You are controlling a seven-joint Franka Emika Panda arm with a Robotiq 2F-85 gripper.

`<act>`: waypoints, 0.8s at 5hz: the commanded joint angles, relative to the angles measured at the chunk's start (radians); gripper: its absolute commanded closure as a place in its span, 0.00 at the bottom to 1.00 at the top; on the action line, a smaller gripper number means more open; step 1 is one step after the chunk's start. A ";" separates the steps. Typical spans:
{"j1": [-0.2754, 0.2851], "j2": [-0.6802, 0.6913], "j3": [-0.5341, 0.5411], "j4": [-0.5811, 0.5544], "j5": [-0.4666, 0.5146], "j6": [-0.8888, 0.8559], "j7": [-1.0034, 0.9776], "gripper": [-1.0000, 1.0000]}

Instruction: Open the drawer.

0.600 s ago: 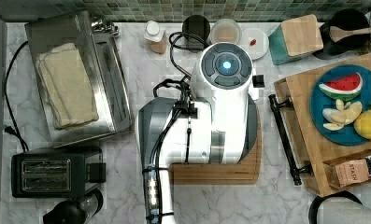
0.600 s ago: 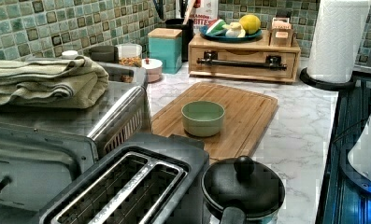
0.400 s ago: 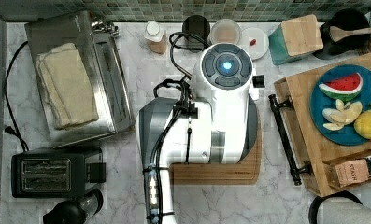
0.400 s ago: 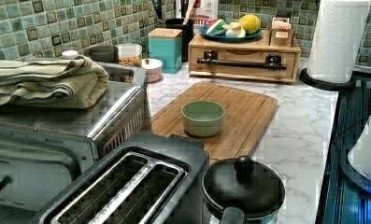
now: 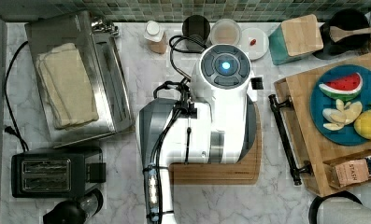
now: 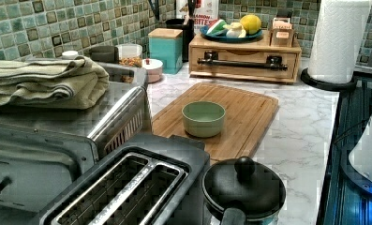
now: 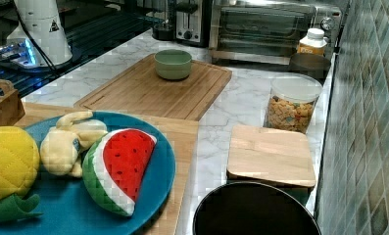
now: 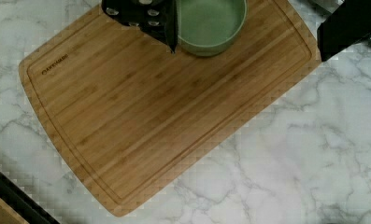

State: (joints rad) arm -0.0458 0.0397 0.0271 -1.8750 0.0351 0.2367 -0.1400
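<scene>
Light bamboo-wood box drawer [image 6: 245,58] sits upper centre of the left view, shut, blue plate of toy fruit [image 6: 230,35] on top. Rigid, probably slides easily; I'd grab mid black bar handle [image 6: 242,61]. Gripper [image 8: 220,28] above the wooden cutting board [image 8: 141,107]; fingers open.

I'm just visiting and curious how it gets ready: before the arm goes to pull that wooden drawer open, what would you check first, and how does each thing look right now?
1. Drawer shut, front flush: ok, still to open.
2. Black bar handle in plain sight, nothing hanging on it: ok.
3. Marble counter in front of the drawer free for it to slide out: ok.
4. Blue plate of toy fruit on top could shake when pulled: cannot tell.
5. Green bowl on the cutting board, apart from the drawer: ok.
6. Gripper open wide enough for the bar: ok.
</scene>
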 commanded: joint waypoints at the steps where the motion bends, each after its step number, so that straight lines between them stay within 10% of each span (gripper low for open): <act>1: -0.033 -0.093 -0.033 -0.117 -0.079 0.064 -0.422 0.00; 4: -0.101 -0.144 -0.119 -0.293 -0.105 0.275 -0.923 0.00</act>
State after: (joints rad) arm -0.0551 -0.0493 -0.0336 -2.1016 -0.0461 0.4783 -0.9487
